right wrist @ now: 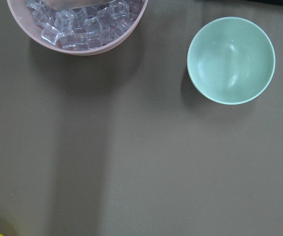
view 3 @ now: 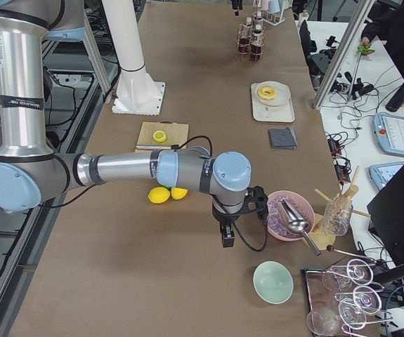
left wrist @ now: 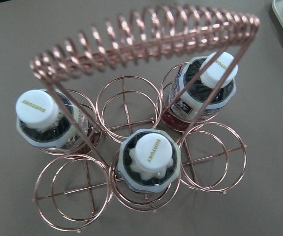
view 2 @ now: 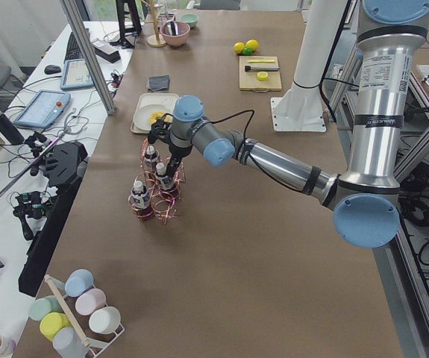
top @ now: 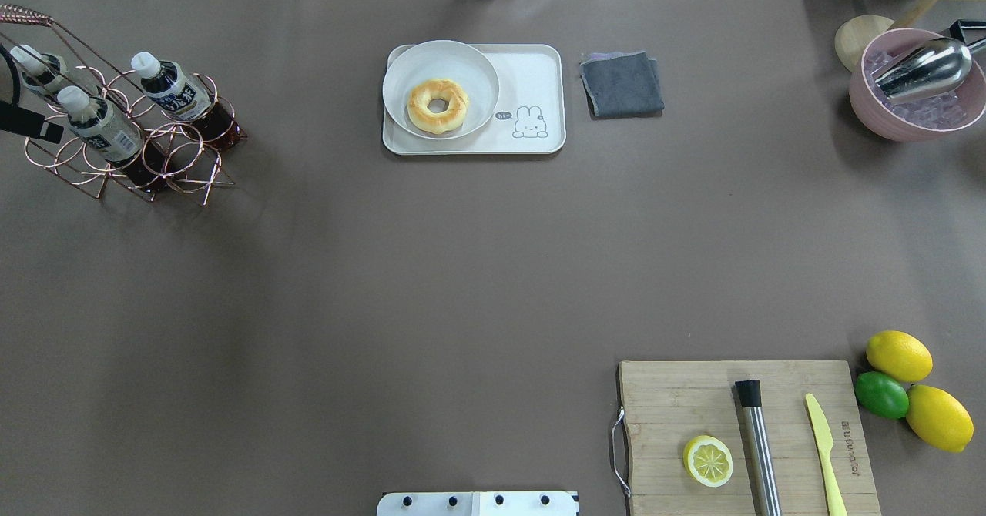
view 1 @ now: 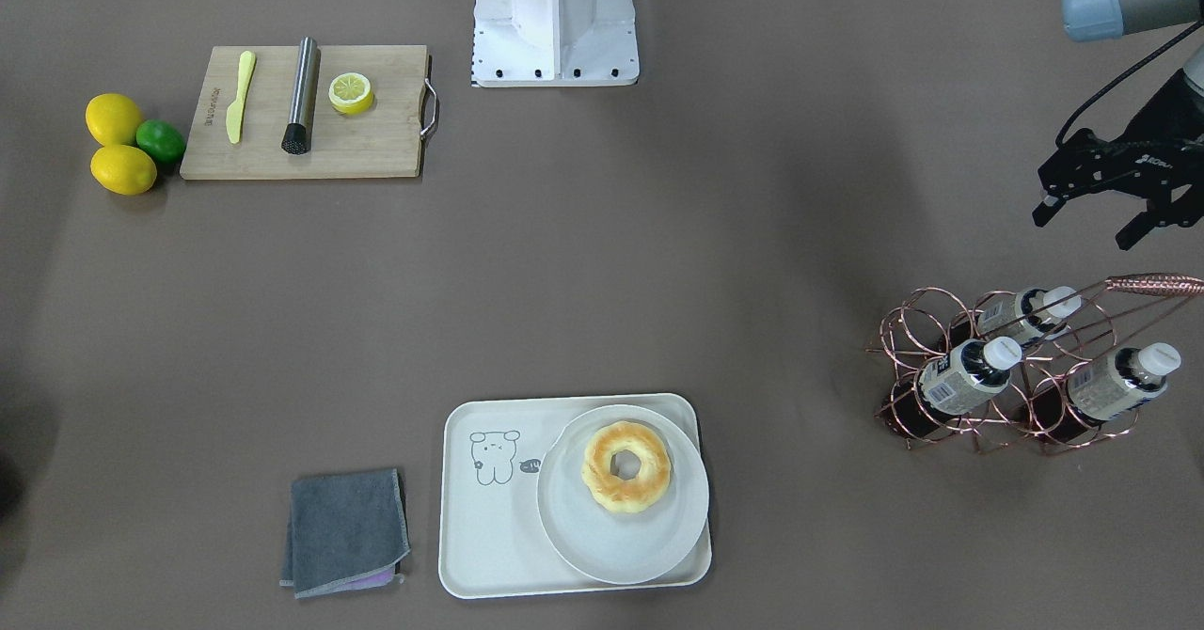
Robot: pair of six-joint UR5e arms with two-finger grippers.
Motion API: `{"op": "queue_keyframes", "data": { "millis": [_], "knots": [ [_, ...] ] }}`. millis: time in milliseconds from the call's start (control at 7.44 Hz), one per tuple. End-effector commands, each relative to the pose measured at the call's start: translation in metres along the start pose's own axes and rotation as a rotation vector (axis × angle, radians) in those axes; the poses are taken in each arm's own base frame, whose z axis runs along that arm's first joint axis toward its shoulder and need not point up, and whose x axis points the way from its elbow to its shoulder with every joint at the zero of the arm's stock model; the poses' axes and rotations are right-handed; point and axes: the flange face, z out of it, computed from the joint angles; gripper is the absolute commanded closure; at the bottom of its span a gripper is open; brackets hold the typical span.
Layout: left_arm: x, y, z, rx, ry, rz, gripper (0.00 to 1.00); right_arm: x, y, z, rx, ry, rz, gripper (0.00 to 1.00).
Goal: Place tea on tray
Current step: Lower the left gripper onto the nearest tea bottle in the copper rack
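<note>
— Copper wire rack (view 1: pixel 1155 282), holding what?
— Three tea bottles (view 1: pixel 969 376), white caps, dark drink. Each upright in its own ring. None on tray (view 1: pixel 489 536).
— Tray where?
— Well apart from rack, at table edge far from robot base. Carries round plate (view 1: pixel 621 541) with doughnut (view 1: pixel 626 467) on one side. Bear-drawing side bare. Grey cloth (view 1: pixel 346 531) just beside tray.
— Left gripper (view 1: pixel 1086 224)?
— Raised over rack, fingers spread, nothing between them, touching no bottle. Wrist view looking down on coiled handle and three caps.
— Right gripper (view 3: pixel 227 237)?
— Seen only from side camera, at other end of table. Near pink ice bowl (view 3: pixel 286 214) and green bowl (view 3: pixel 272 281). Spread or pressed together: cannot tell.
— Rest of table?
— Wooden cutting board (view 1: pixel 376 141) with lemon half (view 1: pixel 351 92), two lemons and lime beside.
</note>
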Motion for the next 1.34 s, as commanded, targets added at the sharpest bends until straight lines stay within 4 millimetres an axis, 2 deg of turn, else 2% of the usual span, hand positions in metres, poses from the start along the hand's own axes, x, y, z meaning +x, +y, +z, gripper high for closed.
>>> {"op": "queue_keyframes", "data": {
  "millis": [0,134,403,537,672,940,1209],
  "knots": [
    [0.004,-0.014,0.019,0.024,-0.009,-0.032,0.02,0.001,0.001,-0.001,0.004,-0.002,0.003,0.0],
    [0.0,-0.023,0.025,0.057,-0.035,-0.023,0.02,0.001,0.001,-0.001,0.002,-0.003,0.006,0.0],
    [0.008,-0.044,0.025,0.085,-0.042,-0.035,0.02,0.002,0.001,0.0,0.001,-0.005,0.007,0.0],
    [0.011,-0.048,0.029,0.098,-0.065,-0.029,0.02,0.002,0.001,0.0,0.001,-0.005,0.007,0.0],
    [0.014,-0.048,0.042,0.085,-0.075,-0.014,0.03,0.001,0.0,-0.001,0.003,-0.006,0.006,0.0],
    [0.008,-0.046,0.049,0.074,-0.08,-0.017,0.05,0.001,0.0,-0.001,0.003,-0.007,0.007,0.0],
    [0.007,-0.045,0.05,0.068,-0.074,-0.019,0.11,-0.001,-0.004,-0.004,0.007,-0.006,0.004,0.0]
  ]
}}
